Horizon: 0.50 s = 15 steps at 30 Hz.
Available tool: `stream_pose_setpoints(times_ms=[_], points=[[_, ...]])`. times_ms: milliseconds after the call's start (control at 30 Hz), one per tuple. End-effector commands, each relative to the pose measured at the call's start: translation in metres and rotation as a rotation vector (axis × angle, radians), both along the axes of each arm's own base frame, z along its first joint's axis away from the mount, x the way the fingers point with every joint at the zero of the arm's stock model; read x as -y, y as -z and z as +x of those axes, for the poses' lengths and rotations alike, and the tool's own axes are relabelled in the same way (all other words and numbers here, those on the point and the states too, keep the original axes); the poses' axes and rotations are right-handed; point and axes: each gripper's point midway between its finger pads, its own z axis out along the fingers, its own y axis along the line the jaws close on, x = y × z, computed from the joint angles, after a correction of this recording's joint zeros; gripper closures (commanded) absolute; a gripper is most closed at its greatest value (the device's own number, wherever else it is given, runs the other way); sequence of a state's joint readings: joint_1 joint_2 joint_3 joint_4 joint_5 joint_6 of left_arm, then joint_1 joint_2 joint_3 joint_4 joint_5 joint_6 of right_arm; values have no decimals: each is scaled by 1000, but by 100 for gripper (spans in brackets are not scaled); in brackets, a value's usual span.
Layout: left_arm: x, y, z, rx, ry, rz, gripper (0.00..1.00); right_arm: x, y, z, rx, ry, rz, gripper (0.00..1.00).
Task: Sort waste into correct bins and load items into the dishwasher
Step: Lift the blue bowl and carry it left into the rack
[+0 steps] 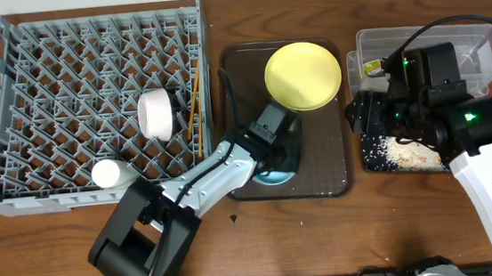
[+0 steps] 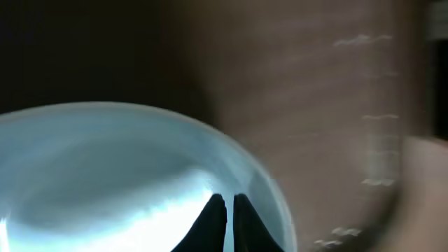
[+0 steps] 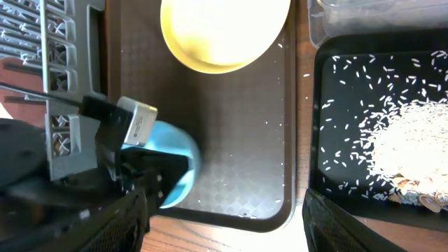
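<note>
My left gripper [image 1: 276,151] is over the near part of the brown serving tray and looks shut on the rim of the light blue bowl [image 1: 275,178]. In the blurred left wrist view its fingers [image 2: 228,220] are almost together against the bowl [image 2: 105,175]. The yellow plate [image 1: 303,76] lies on the tray's far end. The white bowl [image 1: 155,113], white cup [image 1: 112,174] and chopsticks [image 1: 195,102] are in the grey dish rack [image 1: 11,105]. My right gripper [image 3: 224,227] is open and empty, above the gap between the serving tray and the black tray [image 1: 368,158], which holds rice crumbs [image 3: 413,133].
The clear tub [image 1: 479,42] stands behind the black tray, with a small coloured scrap [image 1: 370,67] at its left end. The brown serving tray [image 1: 328,162] has a few stray grains on it. My right arm covers part of both bins.
</note>
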<state>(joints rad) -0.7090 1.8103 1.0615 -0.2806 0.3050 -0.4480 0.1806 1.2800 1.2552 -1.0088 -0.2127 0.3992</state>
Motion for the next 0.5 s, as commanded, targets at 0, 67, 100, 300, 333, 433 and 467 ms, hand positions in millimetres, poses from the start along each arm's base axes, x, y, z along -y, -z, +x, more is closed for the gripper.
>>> stream_pose_setpoints(times_ms=[0,67,100,300,333,433,467], points=[[40,-43,-15,-49,123,-221,92,0,-5,1,9,8,10,31],[37,-50,-12,-29,118,-219,91,0,-5,1,8,8,10,31],[32,-53,-10,-21,102,-207,89,0,-5,1,8,8,10,31],[-33,-70,8,6,-67,-68,75,0,-5,1,9,8,10,31],[-46,-72,11,17,-100,-38,73,0,-5,1,9,8,10,31],[-90,-67,20,52,-168,114,64,0,-6,2,16,7,12,30],[-94,-62,18,44,-161,138,62,0,-6,2,17,8,12,30]])
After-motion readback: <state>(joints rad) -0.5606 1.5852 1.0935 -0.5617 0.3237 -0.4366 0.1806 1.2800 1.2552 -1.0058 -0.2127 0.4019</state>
